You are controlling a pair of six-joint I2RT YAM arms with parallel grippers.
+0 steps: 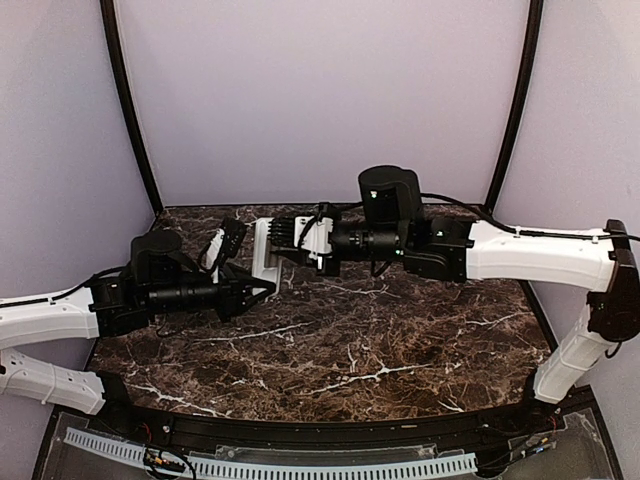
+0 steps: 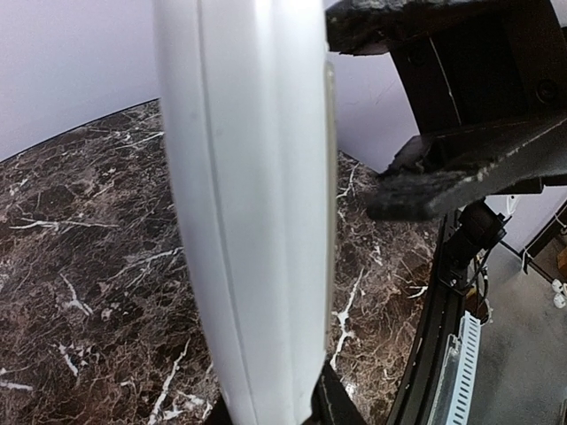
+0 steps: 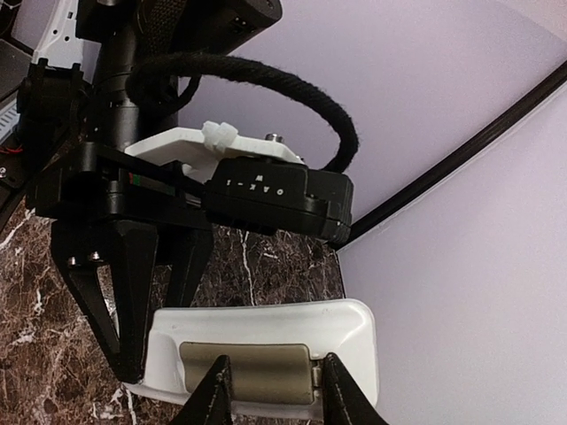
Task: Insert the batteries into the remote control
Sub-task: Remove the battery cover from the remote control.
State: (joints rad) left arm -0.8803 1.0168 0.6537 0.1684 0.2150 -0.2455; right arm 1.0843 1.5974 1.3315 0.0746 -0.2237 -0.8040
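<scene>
Above the rear of the dark, white-veined marble table (image 1: 380, 340), we see the slim white rectangular plastic remote control (image 3: 266, 332) held clear of the surface, clamped on one edge by the left gripper (image 1: 262, 285). Our right gripper (image 3: 276, 390) faces a greyish battery in its open compartment, jaws narrowly apart on either side of it; we cannot tell if they touch. A battery shows in the open compartment, so we judge the loading itself under way.
</scene>
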